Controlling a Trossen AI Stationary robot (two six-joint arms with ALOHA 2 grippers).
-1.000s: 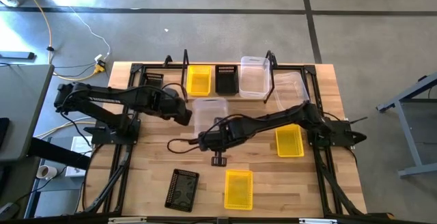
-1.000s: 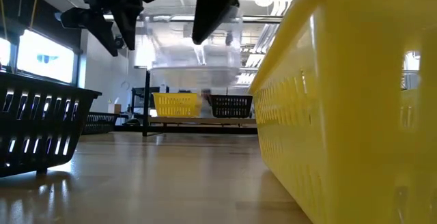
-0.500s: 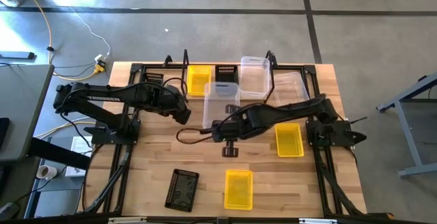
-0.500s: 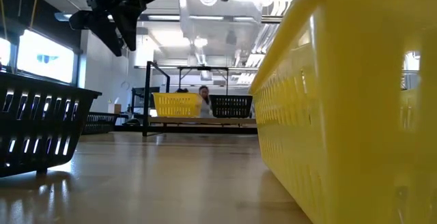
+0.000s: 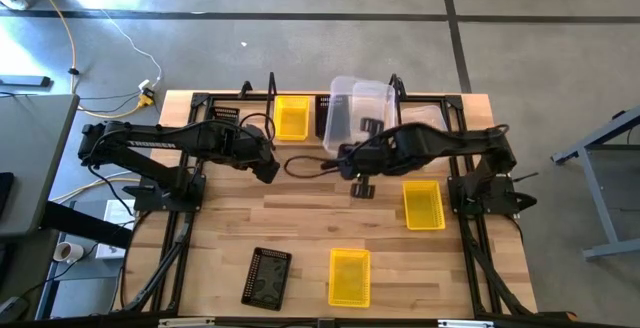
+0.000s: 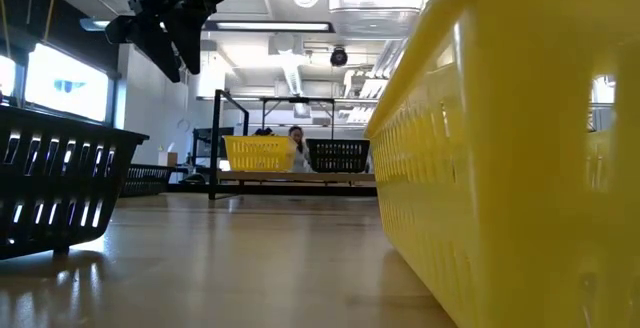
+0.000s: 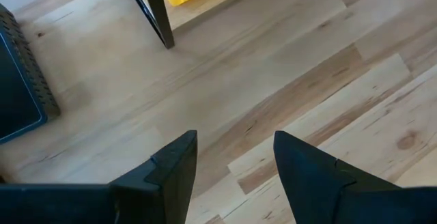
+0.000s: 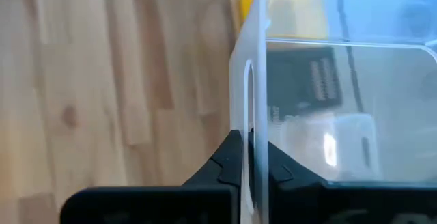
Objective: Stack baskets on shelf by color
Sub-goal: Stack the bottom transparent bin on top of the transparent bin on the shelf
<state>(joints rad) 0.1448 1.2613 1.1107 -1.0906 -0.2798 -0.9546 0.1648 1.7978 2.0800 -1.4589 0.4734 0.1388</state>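
Carrying the clear basket in my right pincer, clamped on its wall, I am now holding it over the shelf beside the clear one there, up from mid-tabletop; it is empty. My left pincer is waiting open.

Bright, even daylight; ceiling lights glare, the near yellow basket blurs.
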